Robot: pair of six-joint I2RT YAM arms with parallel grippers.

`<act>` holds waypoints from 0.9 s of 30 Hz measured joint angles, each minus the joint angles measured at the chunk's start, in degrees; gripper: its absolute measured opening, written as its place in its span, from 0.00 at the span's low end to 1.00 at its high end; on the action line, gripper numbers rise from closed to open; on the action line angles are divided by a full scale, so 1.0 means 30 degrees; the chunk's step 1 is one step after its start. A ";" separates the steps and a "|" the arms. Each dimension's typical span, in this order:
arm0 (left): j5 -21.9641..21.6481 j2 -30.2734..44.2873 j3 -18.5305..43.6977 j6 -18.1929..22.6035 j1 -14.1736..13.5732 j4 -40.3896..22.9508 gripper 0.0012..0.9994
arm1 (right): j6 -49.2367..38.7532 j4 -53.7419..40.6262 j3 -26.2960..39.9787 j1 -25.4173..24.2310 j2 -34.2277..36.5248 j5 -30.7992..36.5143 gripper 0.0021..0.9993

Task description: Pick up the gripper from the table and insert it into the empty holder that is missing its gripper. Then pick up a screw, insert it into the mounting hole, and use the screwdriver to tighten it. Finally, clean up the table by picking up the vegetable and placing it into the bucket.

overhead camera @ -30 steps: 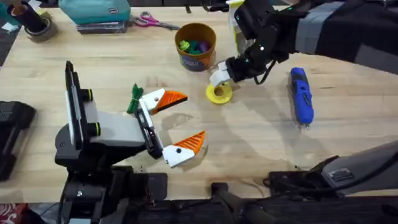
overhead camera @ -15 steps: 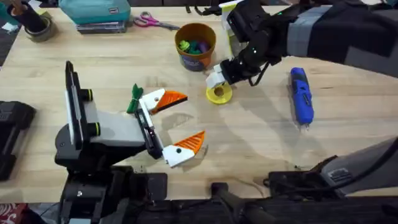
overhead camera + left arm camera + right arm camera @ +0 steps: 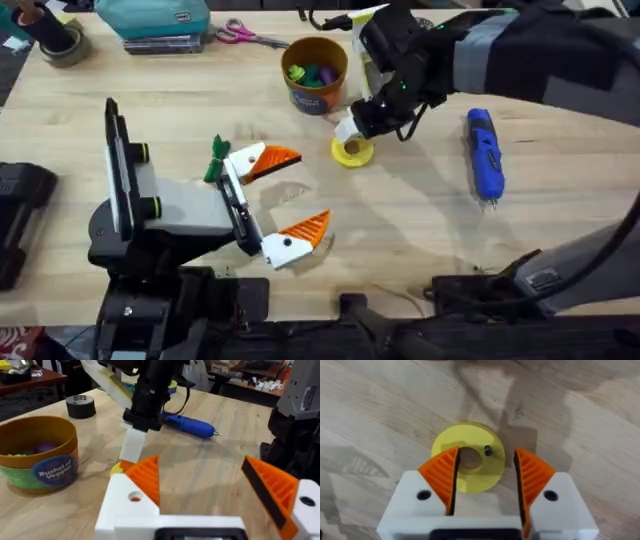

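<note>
My right gripper [image 3: 485,475] hangs open just above a yellow ring-shaped disc [image 3: 467,464], its orange pads on either side of the disc's hole. The tiny dark screw [image 3: 488,451] sits on the disc beside that hole. From overhead, the right gripper [image 3: 350,128] is over the disc [image 3: 352,152], in front of the bucket [image 3: 315,72]. The blue screwdriver [image 3: 486,155] lies to the right. The green vegetable [image 3: 217,158] lies beside my left gripper [image 3: 283,197], which hangs open and empty above the table. The loose gripper and the empty holder are out of view.
Scissors [image 3: 245,35], a teal box [image 3: 155,18] and a black tape roll [image 3: 60,42] lie along the far edge. The bucket [image 3: 40,455] holds coloured toys. Bare wood lies between the disc and the screwdriver [image 3: 187,425].
The right arm has shifted slightly left and settled its gripper closer over the yellow disc. The left arm has stayed still.
</note>
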 joint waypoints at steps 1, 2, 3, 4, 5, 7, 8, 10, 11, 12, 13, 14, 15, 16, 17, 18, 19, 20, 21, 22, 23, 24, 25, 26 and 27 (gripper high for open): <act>0.0000 0.0005 0.0000 0.0000 0.0000 0.0000 0.99 | 0.0000 -0.0007 0.0002 0.0000 0.0000 0.0000 0.61; 0.0000 0.0007 0.0000 0.0000 0.0000 0.0000 0.99 | 0.0000 0.0000 -0.0003 0.0000 0.0000 0.0000 0.60; 0.0000 0.0005 0.0000 0.0000 0.0000 0.0000 0.99 | 0.0000 0.0043 0.0004 0.0000 0.0000 0.0002 0.59; 0.0000 0.0000 0.0000 0.0000 0.0000 0.0000 0.99 | 0.0004 0.0077 0.0001 0.0000 0.0004 0.0000 0.57; 0.0000 0.0001 0.0000 0.0000 0.0000 0.0000 0.99 | 0.0000 0.0101 0.0004 0.0000 0.0007 0.0000 0.56; 0.0000 0.0000 0.0000 0.0000 0.0000 0.0000 0.99 | 0.0002 0.0124 -0.0003 0.0000 0.0002 0.0002 0.52; 0.0000 0.0003 0.0000 0.0000 0.0000 0.0000 0.99 | 0.0004 0.0124 0.0000 0.0000 0.0000 0.0000 0.49; 0.0000 0.0007 0.0000 0.0000 0.0000 0.0000 0.99 | 0.0000 0.0131 -0.0003 0.0000 0.0000 0.0000 0.46; 0.0000 0.0004 0.0000 0.0000 0.0000 0.0000 0.99 | 0.0000 0.0131 -0.0003 0.0000 0.0004 0.0000 0.44; 0.0000 0.0001 0.0000 0.0000 0.0000 0.0000 0.99 | 0.0000 0.0124 -0.0003 0.0000 0.0001 0.0000 0.42; 0.0000 0.0000 0.0000 0.0000 0.0000 0.0000 0.99 | 0.0006 0.0125 -0.0003 0.0000 0.0000 0.0000 0.40; 0.0000 0.0004 0.0000 0.0000 0.0000 0.0000 0.99 | 0.0004 0.0131 -0.0003 0.0000 0.0000 0.0000 0.37; 0.0000 0.0000 0.0000 0.0000 0.0000 0.0000 0.99 | 0.0002 0.0124 0.0003 0.0000 0.0006 0.0000 0.34; 0.0000 0.0000 0.0000 0.0000 0.0000 0.0000 0.99 | 0.0006 0.0124 0.0003 0.0000 0.0000 0.0000 0.32; 0.0000 0.0003 0.0000 0.0000 0.0000 0.0000 0.99 | 0.0004 0.0131 0.0004 0.0000 0.0003 0.0003 0.29; 0.0000 0.0000 0.0000 0.0000 0.0000 0.0000 0.99 | 0.0015 0.0131 -0.0001 0.0000 0.0000 0.0000 0.26; 0.0000 0.0000 0.0000 0.0000 0.0000 0.0000 0.99 | 0.0007 0.0131 0.0004 0.0000 0.0007 0.0000 0.25; 0.0000 0.0003 0.0000 0.0000 0.0000 0.0000 0.99 | 0.0005 0.0151 0.0002 0.0000 0.0000 0.0000 0.27; 0.0000 0.0000 0.0000 0.0000 0.0000 0.0000 0.99 | 0.0000 0.0194 -0.0003 0.0000 0.0000 0.0005 0.28; 0.0000 0.0007 0.0000 0.0000 0.0000 0.0000 0.99 | 0.0000 0.0240 0.0004 0.0000 0.0007 0.0000 0.29; 0.0000 0.0000 0.0000 0.0000 0.0000 0.0000 0.99 | 0.0000 0.0270 -0.0001 0.0000 0.0000 0.0000 0.29; 0.0000 0.0000 0.0000 0.0000 0.0000 0.0000 0.99 | 0.0000 0.0289 0.0000 0.0000 0.0004 0.0000 0.29; 0.0000 0.0006 0.0000 0.0000 0.0000 0.0000 0.99 | 0.0000 0.0299 0.0003 0.0000 0.0007 0.0000 0.29; 0.0000 0.0007 0.0000 0.0000 0.0000 0.0000 0.99 | 0.0000 0.0324 0.0004 0.0000 0.0036 0.0000 0.29; 0.0000 0.0003 0.0000 0.0000 0.0000 0.0000 0.99 | 0.0004 0.0346 0.0000 0.0000 0.0070 0.0000 0.29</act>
